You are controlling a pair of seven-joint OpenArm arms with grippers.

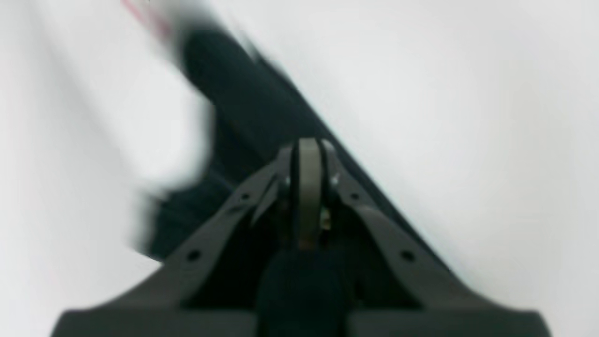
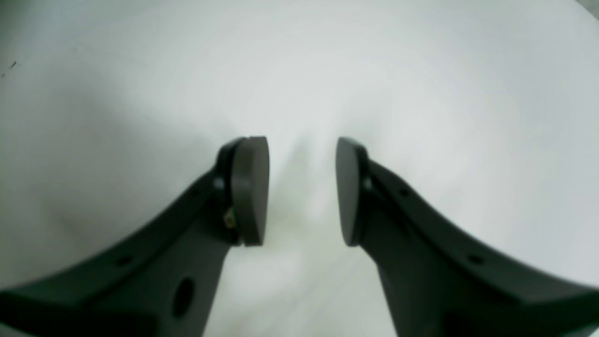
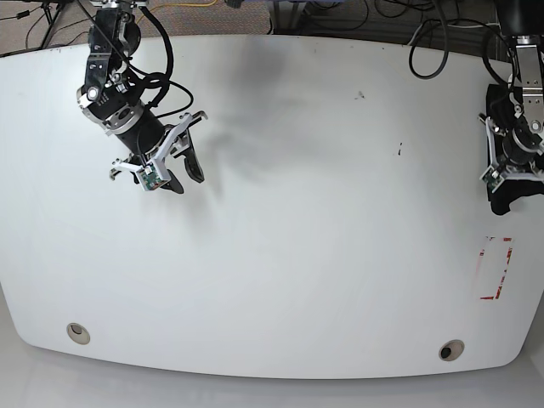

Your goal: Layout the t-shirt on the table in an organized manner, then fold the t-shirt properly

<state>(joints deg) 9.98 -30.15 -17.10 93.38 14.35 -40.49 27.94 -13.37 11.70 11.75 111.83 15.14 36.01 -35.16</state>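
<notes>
On one table [image 3: 280, 255], two grippers, one t-shirt [image 3: 512, 190]

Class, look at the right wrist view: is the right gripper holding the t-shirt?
No. The right gripper stands open over the bare white table, nothing between its jaws.

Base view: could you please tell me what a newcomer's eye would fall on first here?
The wide white table dominates, nearly bare apart from a red tape mark near its right edge. At upper left the right tool hangs open above the surface, holding nothing. At the far right edge the left tool is shut, with a dark bunch that looks like the t-shirt just below it; whether it grips the cloth is unclear.
</notes>
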